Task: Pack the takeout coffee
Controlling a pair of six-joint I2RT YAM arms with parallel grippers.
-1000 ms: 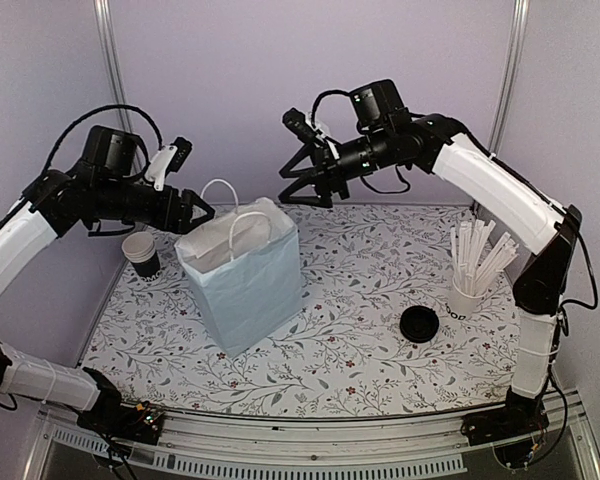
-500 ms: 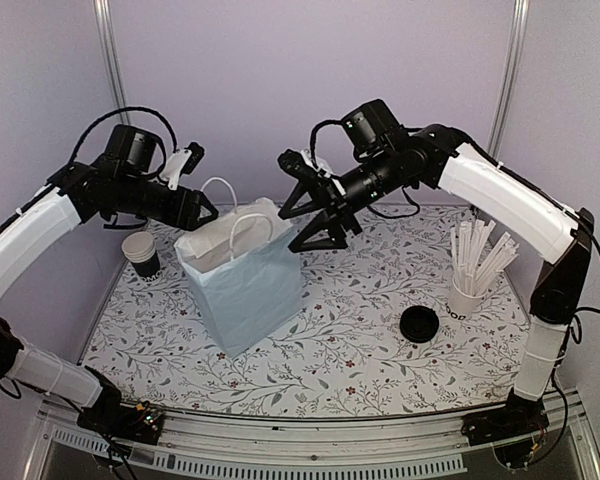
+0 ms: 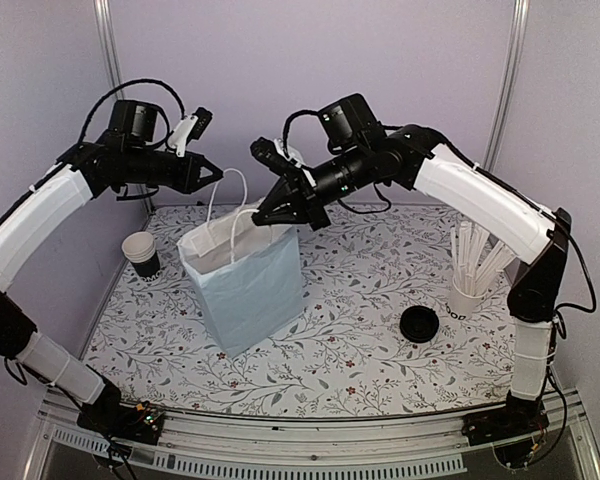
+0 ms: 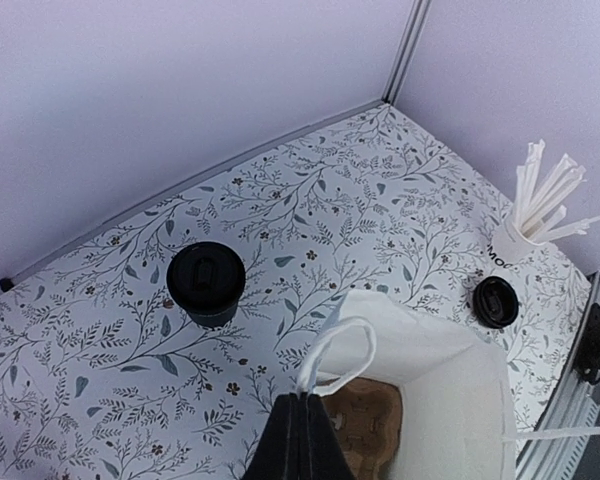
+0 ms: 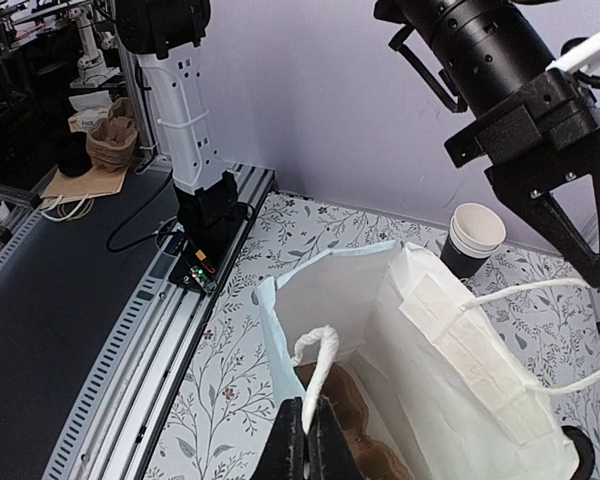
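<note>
The pale-blue paper bag stands left of centre with its mouth held apart. My left gripper is shut on its back handle. Shut on the front handle is my right gripper. A brown cup carrier lies at the bag's bottom. One black takeout coffee cup with its lid on stands near the back wall, hidden behind my right arm in the top view. Left of the bag stands an open black cup, white inside.
A loose black lid lies on the flowered table at the right. Beside it is a white cup of white straws. Walls close in the back and both sides.
Both grippers went from open to shut, each on a bag handle. The left one rose and moved right; the right one came down and left to the bag's rim. The bag's mouth opened wider.
</note>
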